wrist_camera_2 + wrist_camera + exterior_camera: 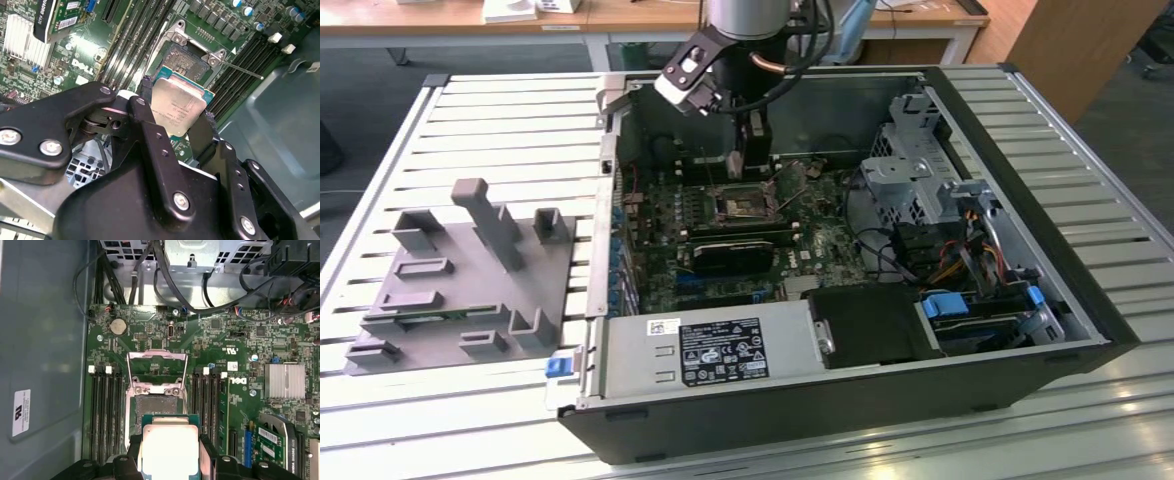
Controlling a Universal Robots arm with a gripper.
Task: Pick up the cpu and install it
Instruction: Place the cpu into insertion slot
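The cpu (177, 106), a flat square chip with a silvery top plate and pale rim, is held between my black fingers (152, 135) in both wrist views (169, 449). My gripper (175, 122) is shut on its two opposite edges. It hangs just above the motherboard, a little short of the open socket (156, 405), whose metal frame (157, 365) is flipped up and whose lever (240, 69) sticks out sideways. In the exterior view my gripper (744, 165) reaches down into the open computer case (1067, 330) above the socket (744, 203).
Memory slots (106, 415) flank the socket on both sides. A black card (744, 250) and black cables (887, 245) lie nearby in the case; a drive cage (914, 165) stands on the exterior view's right. A grey fixture block (460, 280) sits on the slatted table (507, 130).
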